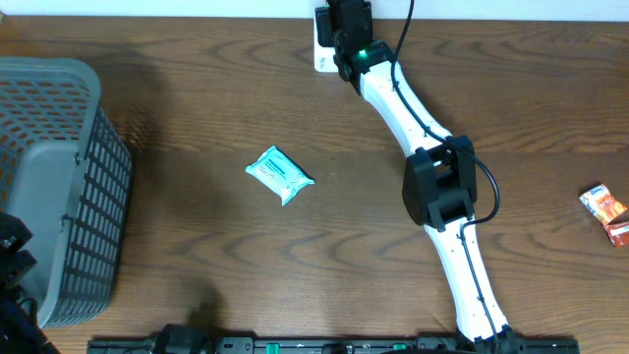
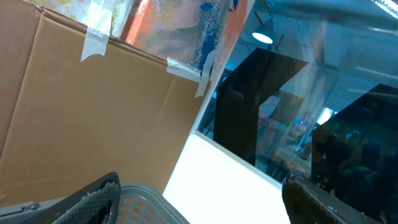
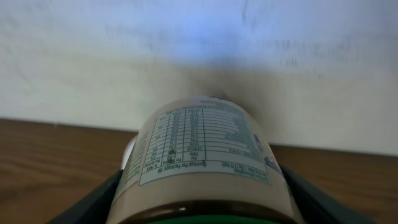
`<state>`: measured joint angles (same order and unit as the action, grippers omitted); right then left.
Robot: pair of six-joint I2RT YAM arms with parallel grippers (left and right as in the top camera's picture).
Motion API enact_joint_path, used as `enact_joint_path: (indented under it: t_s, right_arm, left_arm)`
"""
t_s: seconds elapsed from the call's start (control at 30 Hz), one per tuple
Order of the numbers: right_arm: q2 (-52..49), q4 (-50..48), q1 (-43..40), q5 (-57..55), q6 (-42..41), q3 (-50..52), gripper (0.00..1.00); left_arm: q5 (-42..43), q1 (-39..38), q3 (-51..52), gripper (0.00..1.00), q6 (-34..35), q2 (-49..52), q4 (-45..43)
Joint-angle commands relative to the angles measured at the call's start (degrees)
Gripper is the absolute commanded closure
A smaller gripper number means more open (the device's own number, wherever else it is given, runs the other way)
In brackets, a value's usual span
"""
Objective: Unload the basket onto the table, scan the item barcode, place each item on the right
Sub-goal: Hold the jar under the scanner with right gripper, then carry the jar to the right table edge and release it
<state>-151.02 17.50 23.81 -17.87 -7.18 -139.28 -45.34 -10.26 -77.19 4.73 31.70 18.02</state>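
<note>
— What is the right pincer (image 3: 205, 204) doing?
— I'm seeing it reaching around the cream cylindrical bottle with the printed label (image 3: 202, 149), fingers (image 3: 93, 200) not yet closed on its sides, at the brown wooden table's (image 1: 197, 98) far edge, by the white wall (image 3: 186, 50).
— And the left pincer (image 2: 199, 205)?
— It's sitting spread wide, tilting upward beside the grey plastic mesh basket (image 1: 59, 197).

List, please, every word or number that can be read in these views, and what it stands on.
Nothing can be quoted with confidence.
White bottle: table-style label, upside down in the right wrist view, too blurred to read.
Light blue packet: print too small.
Red packet: print too small.
</note>
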Motion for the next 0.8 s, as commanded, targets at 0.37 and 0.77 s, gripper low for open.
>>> enact_joint_path:
  t_s: [0.37,0.77]
  right_arm:
    - [24.3,45.4,-13.9,-3.0,-5.1,-1.2,0.35]
    - [19.2,65.8,-45.0,6.0,-8.3,0.0,0.34]
  left_arm:
    - [-0.1,0.2,0.1,0.17,0.5,-0.6,-0.7]
    - [-0.1,0.2,0.1,0.17,0.5,-0.6,-0.9]
